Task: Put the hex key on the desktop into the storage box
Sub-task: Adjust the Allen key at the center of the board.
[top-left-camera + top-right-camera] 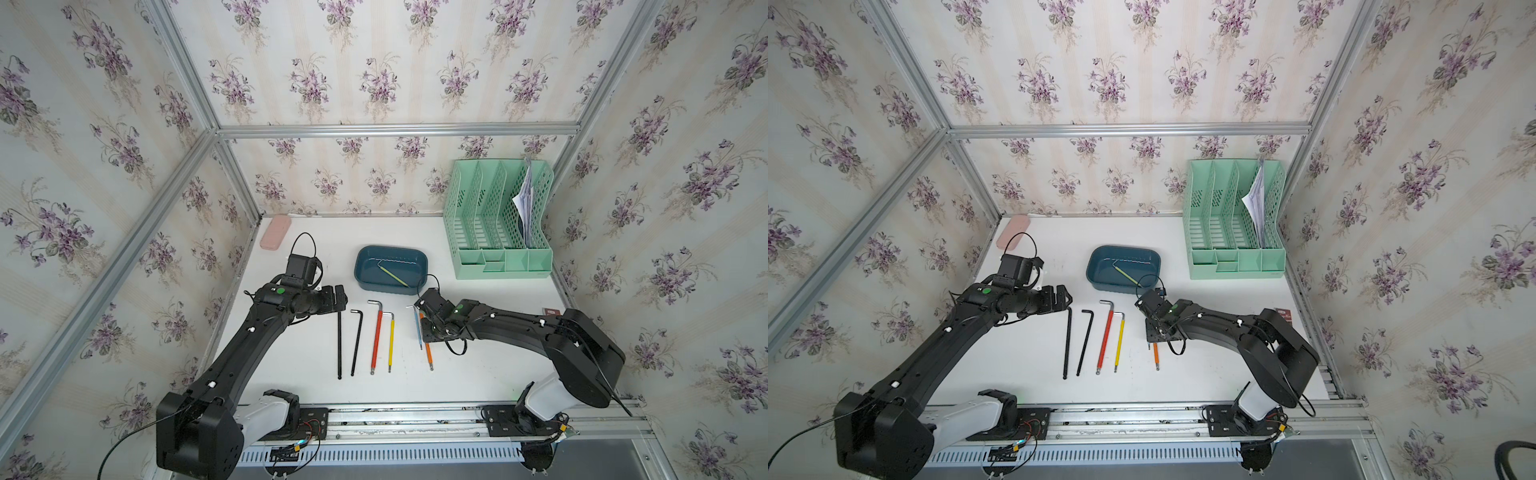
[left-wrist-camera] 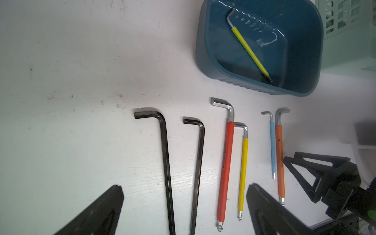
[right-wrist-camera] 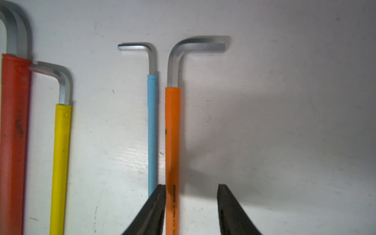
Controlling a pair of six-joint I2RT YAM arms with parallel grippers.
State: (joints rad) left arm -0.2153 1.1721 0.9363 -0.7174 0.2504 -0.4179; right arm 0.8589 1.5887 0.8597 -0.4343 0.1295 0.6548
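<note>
- Both top views look steeply down from high up, over the whole desk [image 1: 478, 374].
- Left wrist view faces down from farther off, sharing the orange hex key [image 2: 279, 158] with the right wrist view.
- Right wrist view sits close above it.

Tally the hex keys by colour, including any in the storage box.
Black hex keys: 2
Red hex key: 1
Yellow hex key: 1
Light blue hex key: 1
Orange hex key: 1
Yellow-green hex key, in the storage box: 1
Total: 7
</note>
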